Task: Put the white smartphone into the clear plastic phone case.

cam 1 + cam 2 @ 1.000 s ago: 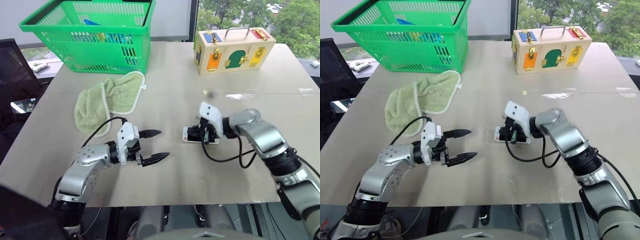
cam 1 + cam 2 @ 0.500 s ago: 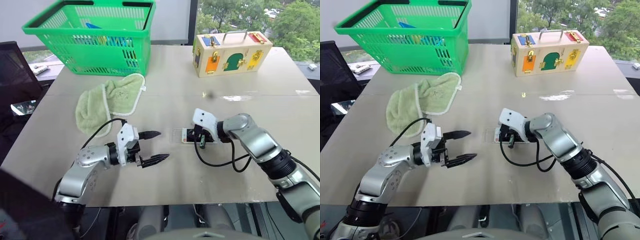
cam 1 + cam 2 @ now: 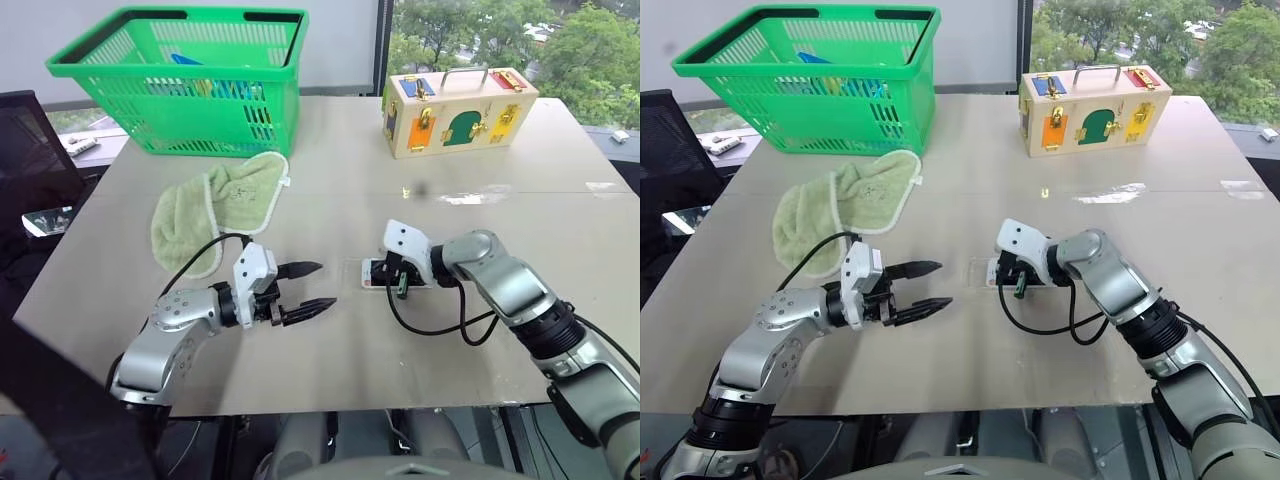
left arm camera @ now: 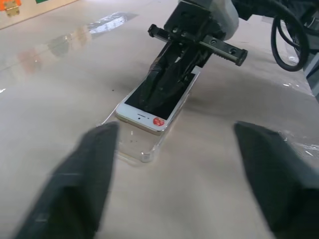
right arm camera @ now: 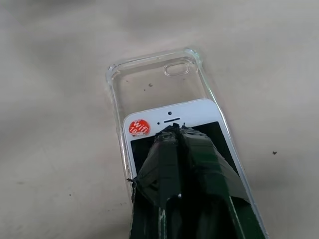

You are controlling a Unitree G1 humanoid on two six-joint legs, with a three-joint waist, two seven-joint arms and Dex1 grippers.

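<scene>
You see the white smartphone (image 5: 172, 130) lying screen-up, partly slid inside the clear plastic phone case (image 5: 155, 82). The case's camera-hole end is uncovered — both lie flat on the counter (image 3: 330, 200).

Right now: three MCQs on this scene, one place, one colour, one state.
1. Where is the phone?
A. in the basket
B. partly in the case, one end of the case bare
C. on the towel

2. What colour is the basket?
A. green
B. red
C. grey

3. How is the right gripper?
A. open above the towel
B. shut, tips on the phone's screen
C. holding the basket

Key: B, the case's camera end shows bare; A, the mesh is green; B, the fingers meet on the screen.
</scene>
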